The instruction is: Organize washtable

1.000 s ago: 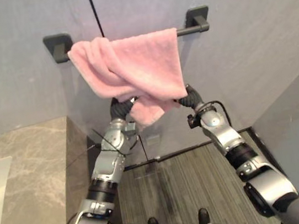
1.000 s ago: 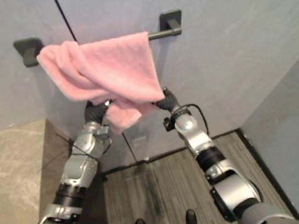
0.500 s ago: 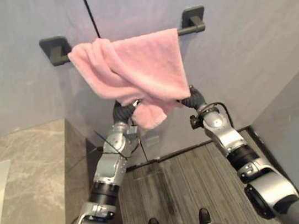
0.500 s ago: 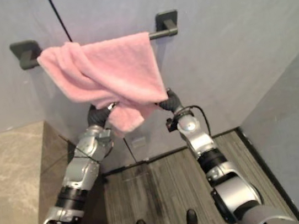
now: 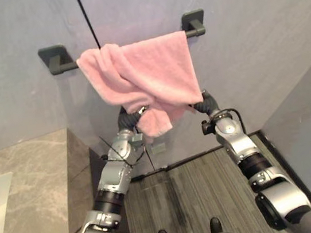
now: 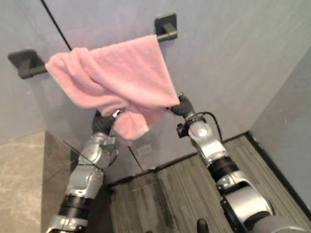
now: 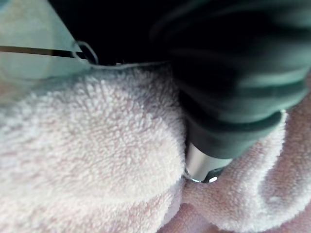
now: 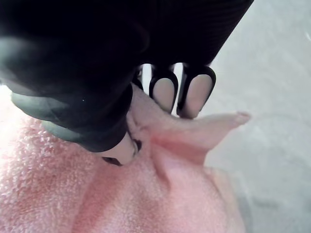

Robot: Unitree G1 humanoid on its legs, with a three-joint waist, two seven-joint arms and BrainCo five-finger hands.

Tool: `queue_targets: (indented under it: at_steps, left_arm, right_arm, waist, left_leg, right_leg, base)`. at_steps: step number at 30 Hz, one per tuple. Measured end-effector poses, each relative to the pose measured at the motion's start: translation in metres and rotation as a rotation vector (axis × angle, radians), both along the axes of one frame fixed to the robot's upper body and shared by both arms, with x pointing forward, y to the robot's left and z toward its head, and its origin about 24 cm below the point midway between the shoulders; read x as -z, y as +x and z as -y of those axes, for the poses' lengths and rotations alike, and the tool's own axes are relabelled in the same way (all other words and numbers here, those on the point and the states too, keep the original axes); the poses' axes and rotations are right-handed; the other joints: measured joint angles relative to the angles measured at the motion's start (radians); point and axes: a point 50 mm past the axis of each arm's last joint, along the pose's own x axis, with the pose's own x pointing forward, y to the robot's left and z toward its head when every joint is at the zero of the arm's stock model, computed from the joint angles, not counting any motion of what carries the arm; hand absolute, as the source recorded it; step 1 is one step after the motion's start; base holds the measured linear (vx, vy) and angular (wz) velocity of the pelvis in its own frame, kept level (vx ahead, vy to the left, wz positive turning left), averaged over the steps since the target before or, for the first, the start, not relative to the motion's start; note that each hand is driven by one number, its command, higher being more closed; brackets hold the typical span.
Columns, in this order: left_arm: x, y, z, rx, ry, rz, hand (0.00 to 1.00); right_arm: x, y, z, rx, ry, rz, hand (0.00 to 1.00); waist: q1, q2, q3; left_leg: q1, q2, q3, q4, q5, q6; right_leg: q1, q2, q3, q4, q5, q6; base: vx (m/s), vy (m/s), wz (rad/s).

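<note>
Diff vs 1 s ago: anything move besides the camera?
The pink towel has slid along the towel bar toward the robot's right. The right hand keeps pinching its lower edge; the left hand stays at its lower fold. Towel still draped, bunched.

Bunched pink towel draped over dark bar — corner hanging.

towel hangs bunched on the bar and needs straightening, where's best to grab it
Probably best to grip the towel by its hanging lower corners, coming from below. It drapes over the bar with its left side bunched and the bottom edge loose, so the corners can be pulled apart; the right hand pinches one corner.
</note>
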Motion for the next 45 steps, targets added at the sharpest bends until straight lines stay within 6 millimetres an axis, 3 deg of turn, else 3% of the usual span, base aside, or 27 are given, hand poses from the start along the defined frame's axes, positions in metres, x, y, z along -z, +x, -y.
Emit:
queue_targets:
  at_steps: [12,13,17,18,19,21,24,31,39,40,45]
  left_arm:
    - [0.006,0.001,-0.001,0.010,0.006,-0.023,1.00]
    - [0.006,0.001,-0.001,0.010,0.006,-0.023,0.00]
    - [0.004,0.002,-0.009,-0.024,-0.012,-0.018,0.00]
    - [0.001,0.003,-0.021,-0.070,-0.046,-0.013,0.00]
    - [-0.004,0.004,-0.046,-0.171,-0.081,0.002,0.00]
    - [-0.008,0.002,-0.071,-0.253,-0.066,0.016,0.00]
    - [-0.008,-0.001,-0.088,-0.305,-0.047,0.014,0.00]
    - [0.003,-0.006,-0.088,-0.303,-0.041,-0.021,0.00]
    - [0.004,-0.007,-0.088,-0.304,-0.040,-0.026,0.00]
    - [0.005,-0.007,-0.089,-0.306,-0.040,-0.031,0.00]
    - [0.014,-0.010,-0.091,-0.315,-0.036,-0.061,0.00]
  right_arm:
    - [0.000,0.000,0.001,0.006,0.004,0.000,1.00]
    - [0.000,0.000,0.001,0.006,0.004,0.000,1.00]
    - [0.000,0.001,0.009,0.037,0.022,-0.002,1.00]
    - [0.000,0.001,0.021,0.093,0.048,-0.006,1.00]
    - [0.002,0.000,0.048,0.192,0.059,-0.018,1.00]
    - [-0.001,-0.001,0.069,0.258,0.040,-0.014,1.00]
    - [-0.001,-0.005,0.086,0.309,0.047,-0.013,1.00]
    - [0.014,-0.012,0.089,0.317,0.043,-0.056,1.00]
    - [0.015,-0.013,0.089,0.315,0.048,-0.060,1.00]
    - [0.016,-0.013,0.089,0.313,0.048,-0.061,0.00]
    - [0.021,-0.014,0.083,0.286,0.030,-0.082,0.00]
  waist:
    - [0.000,-0.004,-0.002]
    - [0.000,-0.004,-0.003]
    - [0.001,-0.005,-0.003]
    - [0.001,-0.005,-0.003]
    - [0.003,-0.006,-0.004]
    - [0.003,-0.007,-0.004]
    - [0.005,-0.013,-0.011]
    - [0.005,-0.033,-0.044]
    - [0.004,-0.034,-0.044]
    - [0.004,-0.034,-0.045]
    - [0.002,-0.034,-0.045]
  left_leg:
    - [0.000,0.000,0.000,-0.001,0.000,0.000]
    - [0.000,0.000,0.000,-0.001,0.000,0.000]
    - [0.001,0.000,0.000,-0.001,0.000,0.000]
    - [0.001,0.000,-0.001,-0.001,0.000,0.000]
    - [0.001,0.000,-0.002,-0.001,0.000,0.000]
    - [0.001,0.000,-0.002,-0.001,0.000,0.000]
    - [0.003,0.000,-0.002,-0.004,0.001,0.000]
    - [0.008,-0.003,-0.001,-0.018,0.007,0.002]
    - [0.019,-0.003,0.002,-0.039,0.017,-0.001]
    - [0.024,-0.004,0.003,-0.049,0.024,0.001]
    - [0.031,-0.006,0.004,-0.068,0.034,0.000]
  right_leg:
    - [0.000,0.000,0.002,0.000,0.000,0.001]
    - [0.000,0.000,0.002,0.000,0.000,0.001]
    - [0.001,0.000,0.002,0.000,0.000,0.001]
    - [0.001,0.000,0.002,0.000,0.000,0.001]
    - [0.002,0.000,0.001,0.000,0.000,0.001]
    - [0.002,0.000,0.000,0.000,0.000,0.001]
    - [0.002,0.000,0.000,-0.001,0.000,0.001]
    - [0.000,-0.001,0.000,-0.002,0.000,0.001]
    - [0.000,0.001,0.000,-0.001,0.000,0.001]
    - [0.000,0.001,0.000,-0.001,0.000,0.001]
    - [-0.002,0.001,0.000,-0.002,0.000,0.001]
  base:
    - [0.00,0.000,0.00]
    - [0.00,0.000,0.00]
    - [0.00,0.000,0.00]
    - [0.00,0.000,0.00]
    - [0.00,0.000,0.00]
    - [0.00,0.000,0.00]
    - [0.00,0.000,0.00]
    - [0.00,0.000,0.00]
    - [0.00,-0.003,0.00]
    - [0.00,0.000,0.00]
    - [0.00,0.000,0.00]
